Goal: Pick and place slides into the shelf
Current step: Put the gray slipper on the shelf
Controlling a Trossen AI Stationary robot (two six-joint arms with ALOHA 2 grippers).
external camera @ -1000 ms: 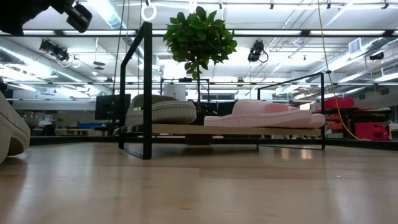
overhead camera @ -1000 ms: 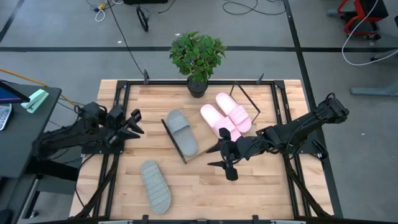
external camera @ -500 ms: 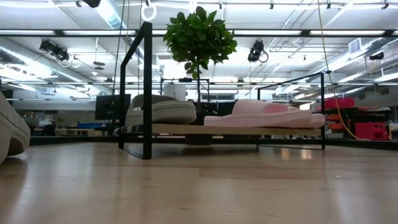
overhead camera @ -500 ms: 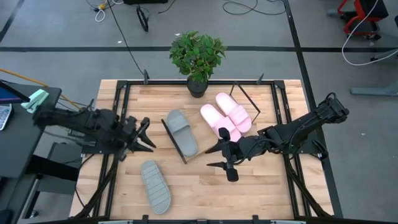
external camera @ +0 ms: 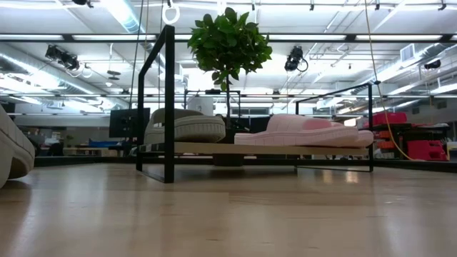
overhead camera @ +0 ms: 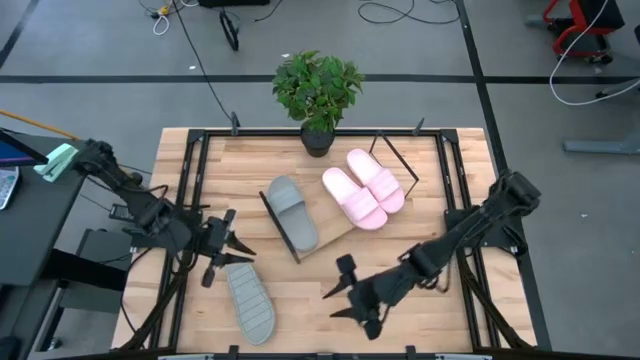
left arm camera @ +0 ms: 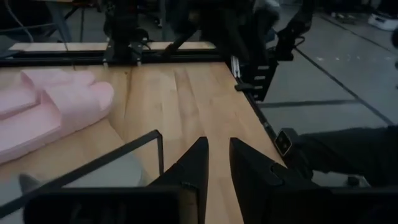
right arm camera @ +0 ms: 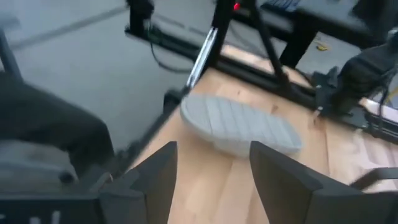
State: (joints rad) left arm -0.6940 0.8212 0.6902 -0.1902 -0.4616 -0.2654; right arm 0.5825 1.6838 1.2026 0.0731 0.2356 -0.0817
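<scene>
Left gripper (overhead camera: 222,252) sits over the left side of the counter (overhead camera: 420,300), just beside the heel end of the loose grey slide (overhead camera: 249,299), fingers spread a little, holding nothing. In the left wrist view its fingers (left arm camera: 186,171) have a narrow gap between them, nothing clamped.

Right gripper (overhead camera: 350,293) is over the front middle of the counter, fingers wide apart and empty, pointing toward the loose grey slide but well apart from it. The right wrist view shows that slide (right arm camera: 239,124) sole-up past the spread fingers (right arm camera: 283,174).

Loose grey slide lies upside down on the counter near the front left, ribbed sole showing, off the shelf (overhead camera: 300,235). In the low view only its edge (external camera: 13,153) shows.

Shelf stands slanted in the middle of the counter on a black wire frame. Other grey slide (overhead camera: 291,211) rests on its left end, strap up. Pink pair (overhead camera: 365,189) lies side by side on the right part, touching each other. The low view shows the grey slide (external camera: 186,128) and pink slides (external camera: 303,130) on the board (external camera: 243,148).

Potted plant (overhead camera: 318,90) stands at the back edge of the counter, behind the shelf.
</scene>
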